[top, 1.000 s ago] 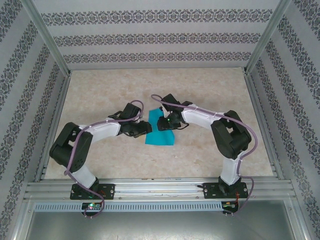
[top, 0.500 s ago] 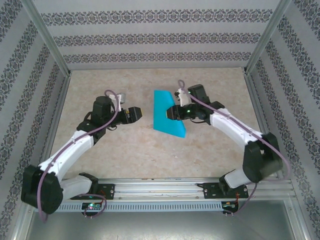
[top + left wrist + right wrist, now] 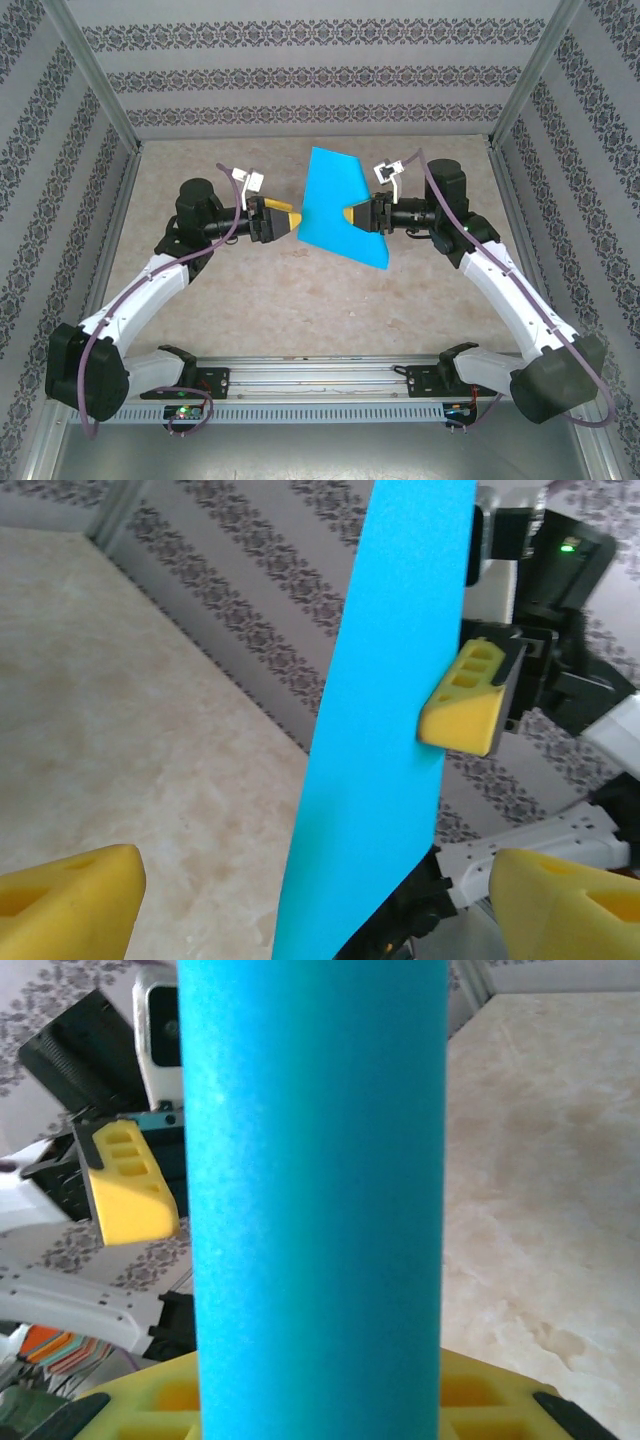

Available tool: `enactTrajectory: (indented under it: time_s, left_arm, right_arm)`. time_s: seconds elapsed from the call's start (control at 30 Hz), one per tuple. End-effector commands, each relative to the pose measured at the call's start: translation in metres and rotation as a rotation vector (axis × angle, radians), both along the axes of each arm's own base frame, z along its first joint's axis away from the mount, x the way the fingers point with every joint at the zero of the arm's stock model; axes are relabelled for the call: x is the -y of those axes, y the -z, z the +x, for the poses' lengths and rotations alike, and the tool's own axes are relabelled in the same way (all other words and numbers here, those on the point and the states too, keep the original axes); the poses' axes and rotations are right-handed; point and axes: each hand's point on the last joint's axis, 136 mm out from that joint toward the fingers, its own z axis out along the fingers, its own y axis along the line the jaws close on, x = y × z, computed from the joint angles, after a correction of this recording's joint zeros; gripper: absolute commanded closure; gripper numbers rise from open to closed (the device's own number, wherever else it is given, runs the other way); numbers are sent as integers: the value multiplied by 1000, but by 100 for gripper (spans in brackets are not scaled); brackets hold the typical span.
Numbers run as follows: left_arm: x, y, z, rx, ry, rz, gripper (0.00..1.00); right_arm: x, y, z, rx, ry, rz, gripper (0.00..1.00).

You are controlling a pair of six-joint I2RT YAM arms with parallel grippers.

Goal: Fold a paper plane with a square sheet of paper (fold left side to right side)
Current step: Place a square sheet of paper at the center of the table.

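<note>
One thin, floppy teal-blue paper sheet (image 3: 330, 195) is held up off the table (image 3: 420, 290), pinched by the right gripper (image 3: 350, 216), with the left gripper (image 3: 286, 221) spread wide just beside its free edge, where it's probably best grabbed lightly.

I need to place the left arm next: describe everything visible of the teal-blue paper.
The thin matte teal-blue sheet of paper shows a four-sided outline, narrower at the top. It is held up off the beige table, roughly level. The right gripper pinches its right edge; the open left gripper faces its left edge, not gripping it.
</note>
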Motion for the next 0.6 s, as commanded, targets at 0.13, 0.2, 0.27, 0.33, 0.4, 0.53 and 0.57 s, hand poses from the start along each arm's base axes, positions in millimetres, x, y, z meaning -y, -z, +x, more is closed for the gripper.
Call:
enactTrajectory:
  time_s: [0.13,0.2,0.27,0.33,0.4,0.53,0.57]
  left_arm:
    - [12,-38,-15,116,150,-61,12]
    - [15,-37,-16,106,164,-61,13]
    - [18,-35,-16,94,176,-60,15]
    - [19,-34,-17,86,187,-59,18]
    - [20,-33,-17,82,195,-58,22]
    - [21,-31,-19,69,212,-55,38]
    - [21,-30,-19,66,213,-53,42]
  right_arm:
    - [-14,-16,-14,17,-113,44,66]
    - [-20,-14,-16,16,-132,40,66]
    - [-25,-13,-18,16,-150,35,66]
    - [-28,-12,-19,14,-165,33,66]
    - [-31,-10,-19,9,-171,25,66]
    - [-32,-3,-17,-3,-168,4,66]
    - [-32,-1,-17,-7,-169,0,66]
